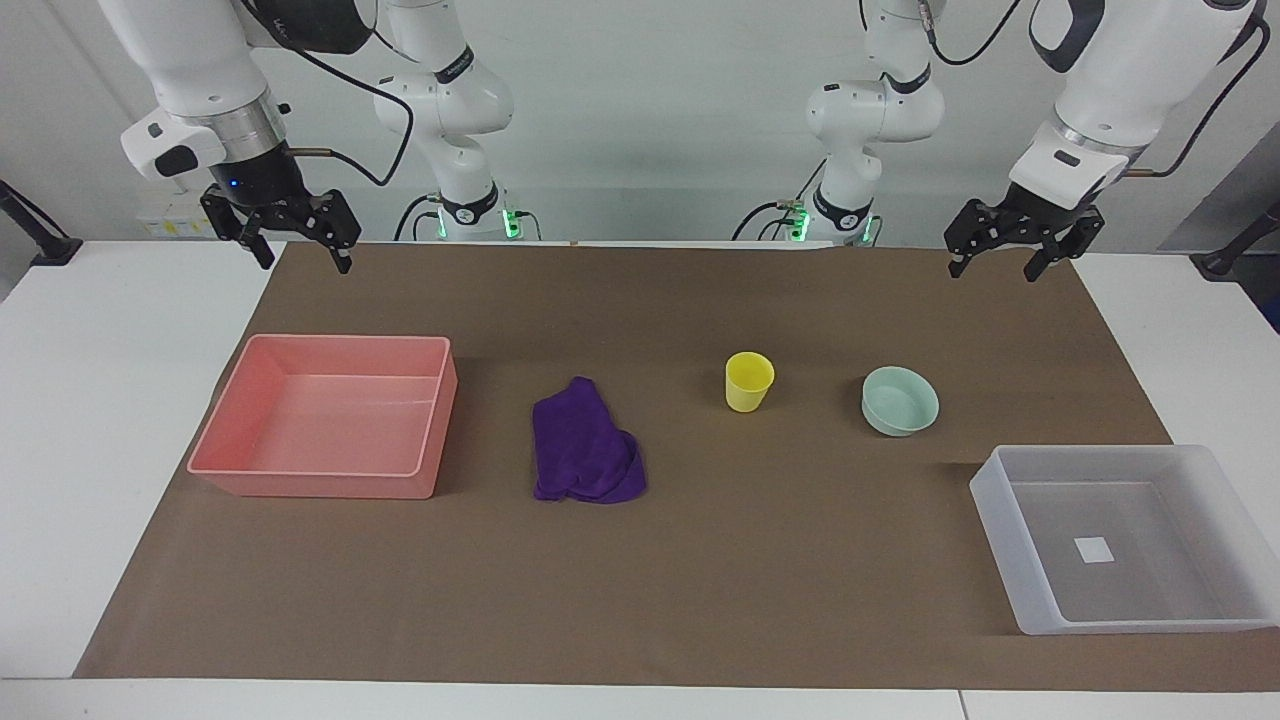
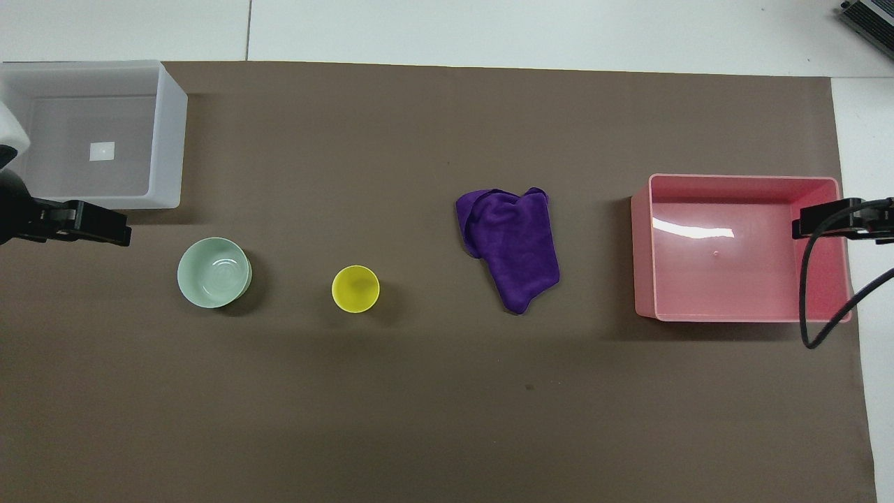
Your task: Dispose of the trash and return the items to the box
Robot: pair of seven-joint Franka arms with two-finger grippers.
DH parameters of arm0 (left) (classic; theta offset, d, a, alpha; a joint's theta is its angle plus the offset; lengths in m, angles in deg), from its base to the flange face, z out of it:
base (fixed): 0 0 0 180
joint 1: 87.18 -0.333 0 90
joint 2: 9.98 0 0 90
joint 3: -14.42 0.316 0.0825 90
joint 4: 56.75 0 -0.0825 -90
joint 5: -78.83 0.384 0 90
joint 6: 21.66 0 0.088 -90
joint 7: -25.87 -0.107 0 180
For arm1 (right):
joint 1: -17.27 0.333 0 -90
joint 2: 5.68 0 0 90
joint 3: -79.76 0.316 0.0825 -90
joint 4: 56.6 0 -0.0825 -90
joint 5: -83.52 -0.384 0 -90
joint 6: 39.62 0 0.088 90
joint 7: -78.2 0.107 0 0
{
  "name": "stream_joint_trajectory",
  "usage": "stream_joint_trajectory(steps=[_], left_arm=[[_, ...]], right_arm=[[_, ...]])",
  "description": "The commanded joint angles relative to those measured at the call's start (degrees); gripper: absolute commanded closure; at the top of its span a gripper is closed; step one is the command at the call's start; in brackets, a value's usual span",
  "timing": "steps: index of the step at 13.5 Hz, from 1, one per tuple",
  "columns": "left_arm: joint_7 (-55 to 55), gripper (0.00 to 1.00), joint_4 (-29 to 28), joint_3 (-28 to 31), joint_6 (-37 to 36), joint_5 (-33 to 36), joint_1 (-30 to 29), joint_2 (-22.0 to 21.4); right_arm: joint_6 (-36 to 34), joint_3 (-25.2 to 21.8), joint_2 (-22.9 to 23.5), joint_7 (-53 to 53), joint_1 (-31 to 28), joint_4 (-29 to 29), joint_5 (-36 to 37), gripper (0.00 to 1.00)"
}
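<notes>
The purple cloth [image 1: 585,445] lies crumpled on the brown mat between the pink bin and the yellow cup [image 1: 749,381]. The cup stands upright beside the mint-green bowl [image 1: 900,401]. The translucent box [image 1: 1000,525] sits empty at the left arm's end, farther from the robots than the bowl. My left gripper [image 1: 992,272] hangs open and empty high over the mat by the translucent box. My right gripper [image 1: 304,262] hangs open and empty high over the pink bin. The overhead view shows the cloth [image 2: 513,248], cup [image 2: 355,288], bowl [image 2: 214,272], box [image 2: 167,140], left gripper [image 2: 112,227] and right gripper [image 2: 814,222].
An empty pink rectangular bin [image 1: 330,485] sits at the right arm's end of the mat, beside the cloth; it also shows in the overhead view [image 2: 642,251]. A black cable [image 2: 810,307] hangs from the right arm over that bin. The brown mat [image 1: 640,600] covers most of the white table.
</notes>
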Motion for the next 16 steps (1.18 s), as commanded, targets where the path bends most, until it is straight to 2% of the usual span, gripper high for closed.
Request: stream_joint_trajectory(steps=[1, 5, 7, 11, 13, 16], left_arm=[[-0.8, 0.0, -3.0, 0.0, 2.6, 1.1, -0.4, -2.0], [-0.7, 0.0, -8.0, -0.1, 8.9, 1.1, -0.6, -3.8], [-2.3, 0.0, -8.2, 0.0, 10.1, 1.1, -1.0, -3.1], [-4.4, 0.0, -12.3, 0.0, 18.1, 1.1, -3.0, -0.2], [-4.9, 0.0, -16.3, -0.1, 22.0, 1.0, -4.1, 0.5], [-5.1, 0.0, -27.2, -0.1, 35.5, 0.9, -3.5, 1.0]], right_arm=[[0.7, 0.4, -0.7, 1.4, -0.7, 1.3, -0.1, 0.0], [-0.4, 0.4, -0.8, 3.5, -0.8, 1.3, 0.2, 0.0], [-0.6, 0.4, -0.7, 3.5, -0.9, 1.2, 0.9, 0.0], [0.0, 0.4, -0.9, 3.1, -1.2, 1.5, 0.1, 0.0], [-0.9, 0.4, -0.9, 2.3, -1.3, 1.5, 0.1, 0.0], [-0.1, 1.1, -0.3, 2.4, 0.1, 2.2, 0.2, 0.0]])
